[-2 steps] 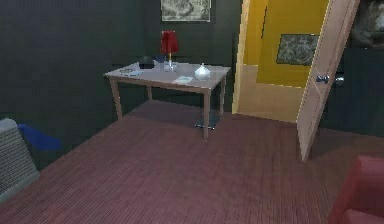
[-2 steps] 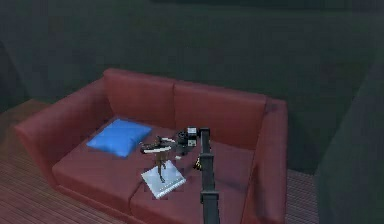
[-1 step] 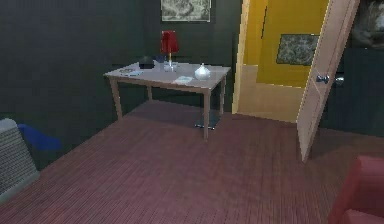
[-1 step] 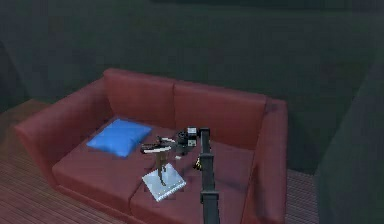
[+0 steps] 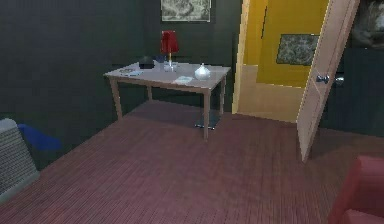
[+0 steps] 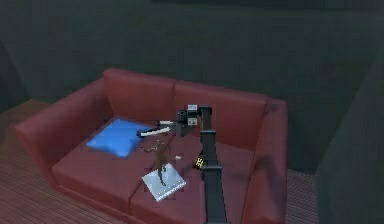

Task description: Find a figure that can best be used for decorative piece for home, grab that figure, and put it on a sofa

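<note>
The arm (image 6: 212, 190) is a dark, nearly black bar of square section, with flat faces and edges stepped by raised collars, one side catching slightly greyer light. It carries two small tags with black marks, the lower yellow square (image 6: 199, 160) partway along the bar and the upper white square (image 6: 193, 108) at its far end, the brightest parts of the machine. Left of them is the gripper (image 6: 148, 129), a compact dark blocky body with two thin fingers (image 6: 157, 128) that look pale along their length.
</note>
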You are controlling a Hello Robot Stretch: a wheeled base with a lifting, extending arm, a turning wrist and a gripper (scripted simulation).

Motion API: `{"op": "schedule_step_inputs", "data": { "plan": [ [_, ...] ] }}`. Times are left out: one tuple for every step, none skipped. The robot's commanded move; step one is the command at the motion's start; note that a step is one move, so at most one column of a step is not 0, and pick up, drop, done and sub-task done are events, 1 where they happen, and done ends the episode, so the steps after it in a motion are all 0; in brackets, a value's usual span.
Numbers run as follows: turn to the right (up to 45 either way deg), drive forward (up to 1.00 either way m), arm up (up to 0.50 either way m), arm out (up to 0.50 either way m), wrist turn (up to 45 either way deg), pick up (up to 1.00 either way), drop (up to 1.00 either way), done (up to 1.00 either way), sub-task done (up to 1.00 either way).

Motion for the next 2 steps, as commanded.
{"op": "schedule_step_inputs", "data": {
  "plan": [
    [0.0,0.0,0.0,-0.08,0.0,0.0,0.0,0.0,0.0],
    [0.0,0.0,0.0,0.0,0.0,0.0,0.0,1.0,0.0]
  ]
}}
